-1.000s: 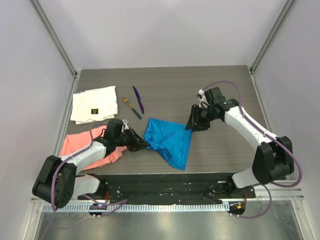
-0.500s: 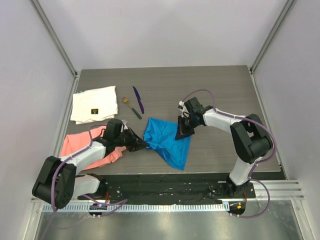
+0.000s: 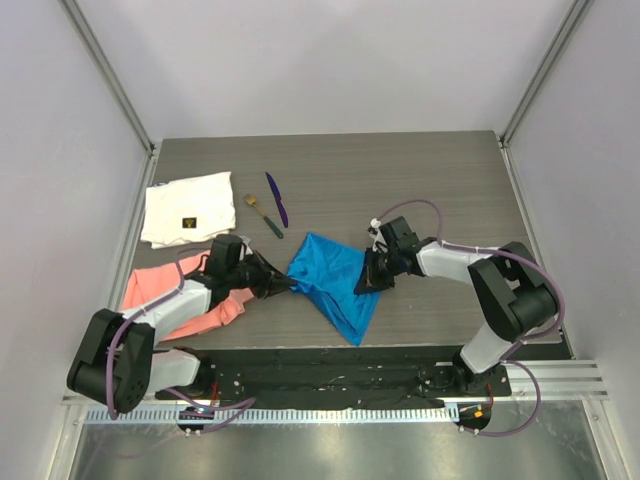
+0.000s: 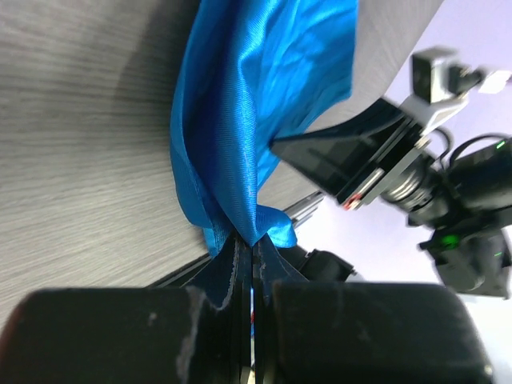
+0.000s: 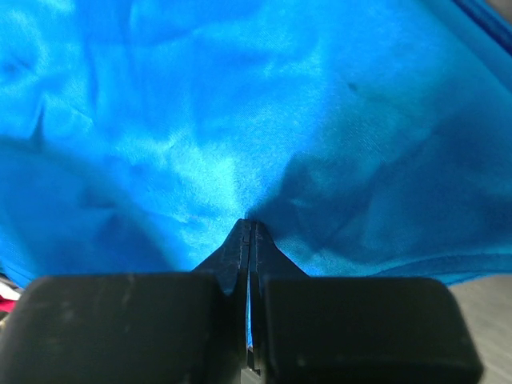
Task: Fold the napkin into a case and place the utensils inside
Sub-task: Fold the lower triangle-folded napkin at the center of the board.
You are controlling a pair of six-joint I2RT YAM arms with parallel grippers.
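Nearest us, the napkin (image 3: 335, 285) sits rumpled on the table (image 3: 440, 180), front middle, strung between our two grippers. Our left gripper (image 3: 288, 285) is clamped tight on its left corner, and the cloth bunches up right at the tips. Our right gripper (image 3: 368, 282) is pinched closed on the right edge. The pink cloth (image 3: 150, 285) lies under our left arm. Further back, the purple utensil (image 3: 277, 199) and the green-handled one (image 3: 266, 218) lie side by side near the napkin's far corner, not touching it. The white cloth (image 3: 188, 208) is to their left.

1 white cloth (image 3: 187, 208) with small dark label on grey wood-grain table (image 3: 340, 160), 1 salmon-pink cloth (image 3: 145, 288) just nearer
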